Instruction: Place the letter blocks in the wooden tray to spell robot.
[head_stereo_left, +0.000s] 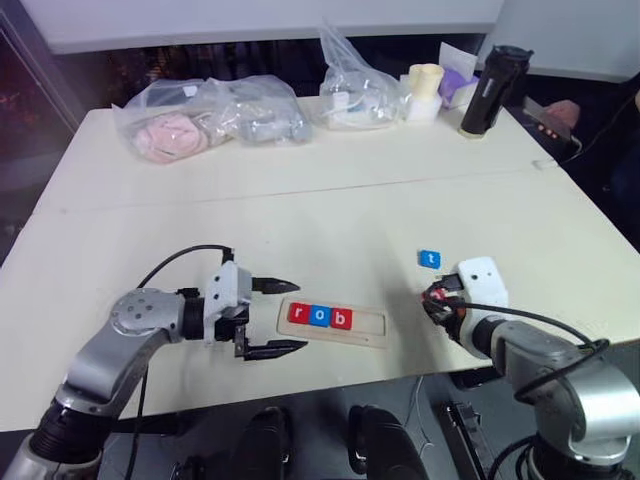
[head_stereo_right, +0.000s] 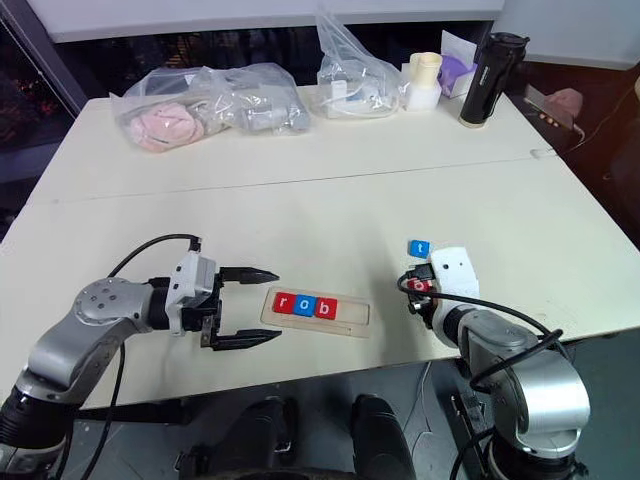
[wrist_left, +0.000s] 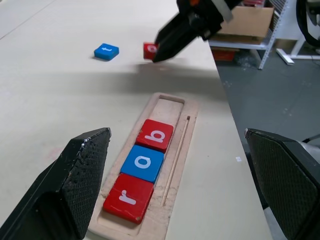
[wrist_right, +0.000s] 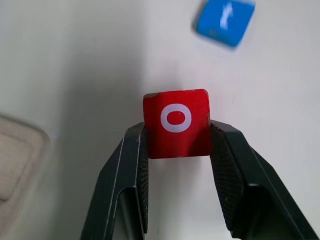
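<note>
Three tiles sitting in wooden tray: r, a, b. Right gripper clamping red o block by side edges; light, rigid, likely slick. Left gripper gaping beside tray. Blue t block lying on surface.

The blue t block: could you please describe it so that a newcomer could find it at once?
Start at the wooden tray near the table's front edge, holding r, a and b. To its right, slightly further back, the blue t block lies flat on the table. Unlike the red o block pinched in the right end effector, it is blue and untouched.
</note>
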